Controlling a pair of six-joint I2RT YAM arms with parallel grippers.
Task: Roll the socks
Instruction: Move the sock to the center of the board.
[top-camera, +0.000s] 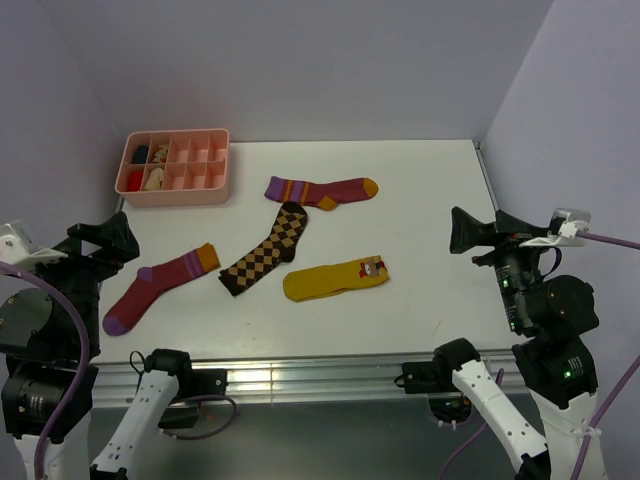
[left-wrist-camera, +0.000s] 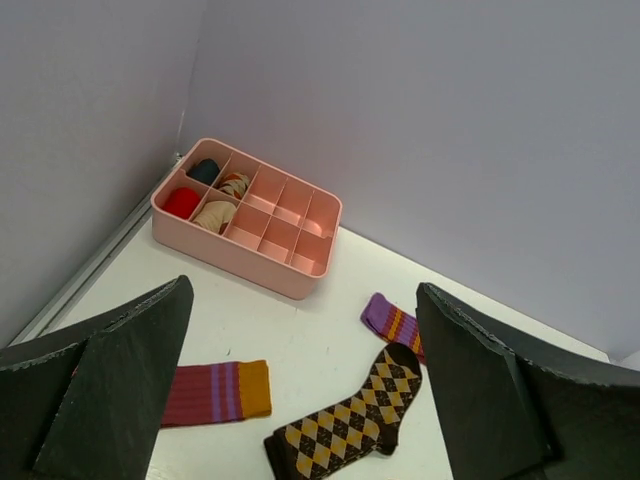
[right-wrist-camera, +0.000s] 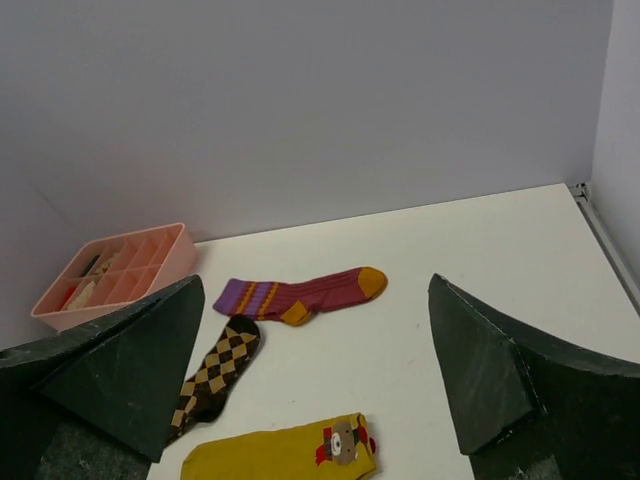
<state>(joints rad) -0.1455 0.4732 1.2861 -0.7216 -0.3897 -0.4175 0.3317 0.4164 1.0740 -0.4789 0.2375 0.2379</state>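
Observation:
Four socks lie flat on the white table. One maroon sock (top-camera: 322, 190) with purple cuff and orange toe is at the back centre, the other (top-camera: 160, 286) at front left. The brown-and-tan diamond-check sock (top-camera: 266, 250) lies diagonally between them, and the mustard-yellow sock (top-camera: 335, 279) with a small picture is to the right of it. My left gripper (top-camera: 128, 240) hovers open above the table's left edge, holding nothing. My right gripper (top-camera: 457, 232) hovers open at the right, also holding nothing. The left wrist view has the diamond-check sock (left-wrist-camera: 345, 425) between the fingers; the right wrist view has the mustard sock (right-wrist-camera: 285, 455).
A pink divided tray (top-camera: 175, 197) stands at the back left corner, with several rolled items in its leftmost compartments. Pale walls close the back and both sides. A metal rail runs along the table's near edge (top-camera: 320, 375).

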